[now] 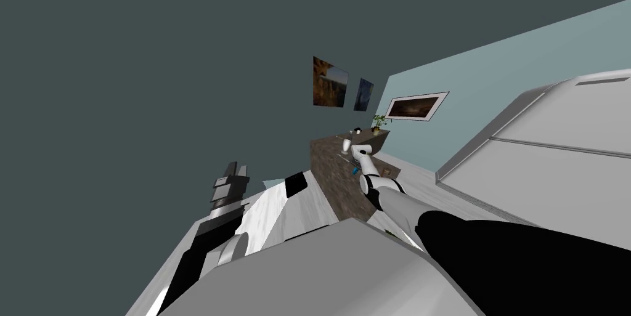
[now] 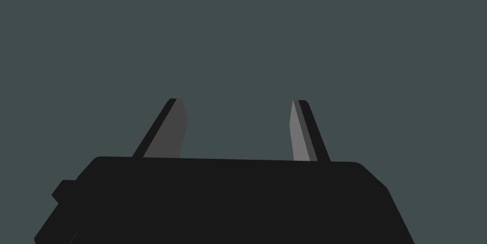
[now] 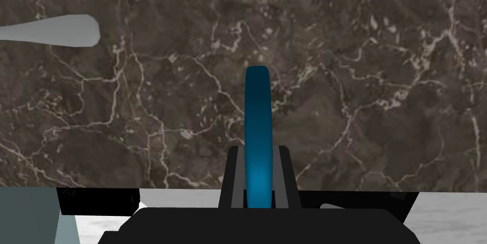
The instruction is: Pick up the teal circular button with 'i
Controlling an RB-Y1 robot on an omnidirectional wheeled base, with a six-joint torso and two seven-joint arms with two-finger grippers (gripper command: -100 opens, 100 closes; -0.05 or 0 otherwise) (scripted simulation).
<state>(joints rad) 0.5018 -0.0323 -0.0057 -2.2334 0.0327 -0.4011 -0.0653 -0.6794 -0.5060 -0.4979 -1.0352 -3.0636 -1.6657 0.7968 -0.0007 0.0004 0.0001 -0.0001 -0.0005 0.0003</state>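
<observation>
Our right gripper pinched the thin teal-blue round button edge-on by its flat faces, over the dark veined marble counter, likely for firm hold; our left gripper hung spare, blades apart.

A home: framed pictures on the walls, a potted plant on a marble-patterned counter.
</observation>
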